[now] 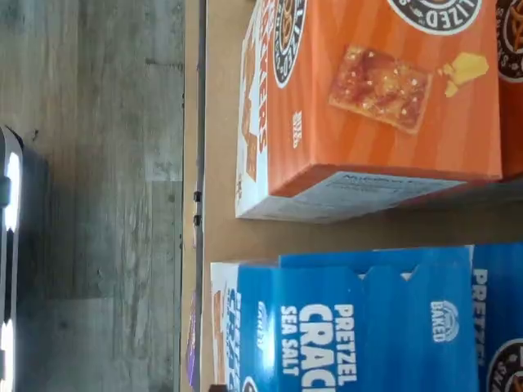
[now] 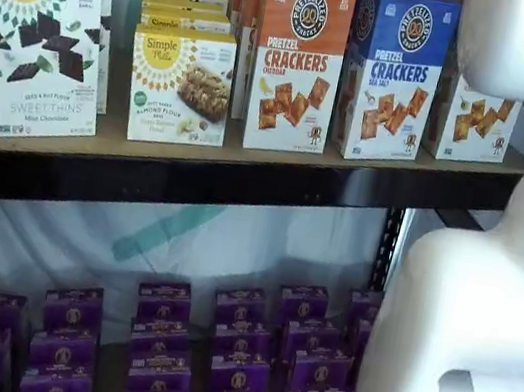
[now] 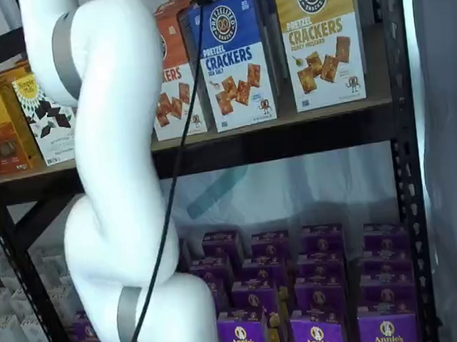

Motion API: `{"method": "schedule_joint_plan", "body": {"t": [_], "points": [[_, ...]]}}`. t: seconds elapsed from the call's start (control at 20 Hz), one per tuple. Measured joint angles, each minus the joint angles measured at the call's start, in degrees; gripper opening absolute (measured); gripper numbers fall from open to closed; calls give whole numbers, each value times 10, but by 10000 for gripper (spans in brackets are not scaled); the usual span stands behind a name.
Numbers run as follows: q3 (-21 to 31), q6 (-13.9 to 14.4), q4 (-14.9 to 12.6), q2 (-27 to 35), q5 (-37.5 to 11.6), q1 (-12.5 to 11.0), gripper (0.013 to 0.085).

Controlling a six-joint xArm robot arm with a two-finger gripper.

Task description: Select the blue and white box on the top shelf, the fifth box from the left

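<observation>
Plainly, blue and white box [image 2: 393, 77] reads "PRETZEL CRACKERS" — upright.

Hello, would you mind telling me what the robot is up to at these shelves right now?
A white robot arm is reaching up toward the top shelf, after the blue and white box of sea salt pretzel crackers. That box stands upright beside an orange cheddar box, untouched as far as the pictures show. The gripper is not visible in any view, so nothing appears held.

The blue box [image 2: 393, 75] stands upright at the front edge of the top shelf [image 2: 247, 168], blue above, white below, round black logo; the hand is unseen.
</observation>
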Motion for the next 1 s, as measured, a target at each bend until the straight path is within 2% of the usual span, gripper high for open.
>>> {"method": "schedule_joint_plan", "body": {"t": [1.0], "points": [[94,2,-32,-39,-57,21,850]]}}
